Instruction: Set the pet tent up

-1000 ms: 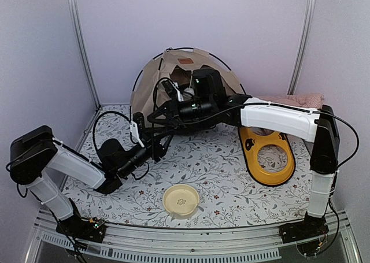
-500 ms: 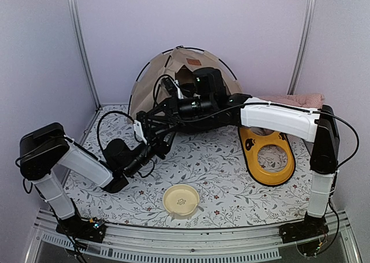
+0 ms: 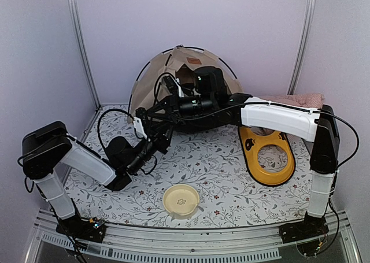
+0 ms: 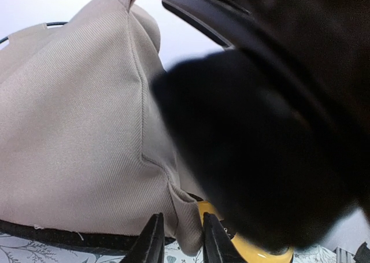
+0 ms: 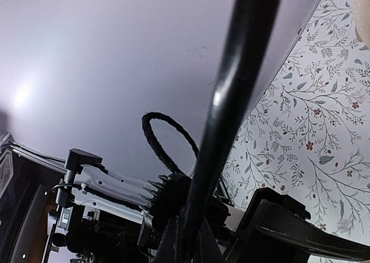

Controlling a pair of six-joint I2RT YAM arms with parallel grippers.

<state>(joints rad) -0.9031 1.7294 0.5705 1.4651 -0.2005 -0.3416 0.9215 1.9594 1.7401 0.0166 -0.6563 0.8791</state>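
Top view: the pet tent (image 3: 149,81) stands at 12 o'clock on the table (image 3: 225,176). Left wrist: the left fingers (image 4: 151,243), narrowly apart, straddle its hem at 6 o'clock; whether they grip, I cannot tell. Right wrist: the right fingers (image 5: 173,247) clamp its black pole (image 5: 231,89).

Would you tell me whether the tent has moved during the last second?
Yes. The tent has shifted right: its top and brown label now sit nearer the right-hand back post.
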